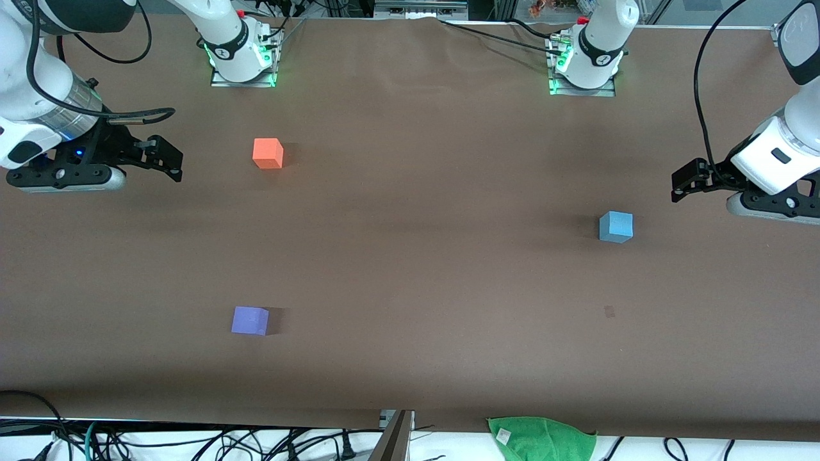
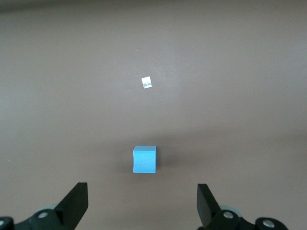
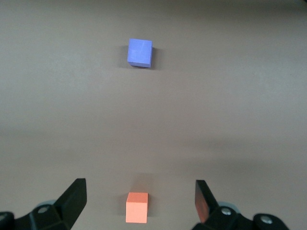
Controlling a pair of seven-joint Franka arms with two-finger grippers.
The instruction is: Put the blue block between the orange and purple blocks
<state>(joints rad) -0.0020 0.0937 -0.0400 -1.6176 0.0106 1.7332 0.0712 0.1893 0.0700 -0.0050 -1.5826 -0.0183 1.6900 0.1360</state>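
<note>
The light blue block (image 1: 615, 226) (image 2: 145, 159) rests on the brown table toward the left arm's end. My left gripper (image 1: 680, 186) (image 2: 142, 203) hovers open and empty beside it, nearer the table's end. The orange block (image 1: 268, 153) (image 3: 136, 207) sits toward the right arm's end, close to that arm's base. The purple block (image 1: 250, 320) (image 3: 140, 52) lies nearer the front camera than the orange one. My right gripper (image 1: 168, 159) (image 3: 140, 201) hangs open and empty beside the orange block, out toward the table's end.
A green cloth (image 1: 541, 438) lies at the table's front edge, with cables (image 1: 192, 442) along that edge. A small white scrap (image 2: 147, 82) lies on the table past the blue block. The two arm bases (image 1: 240, 54) (image 1: 586, 61) stand along the back edge.
</note>
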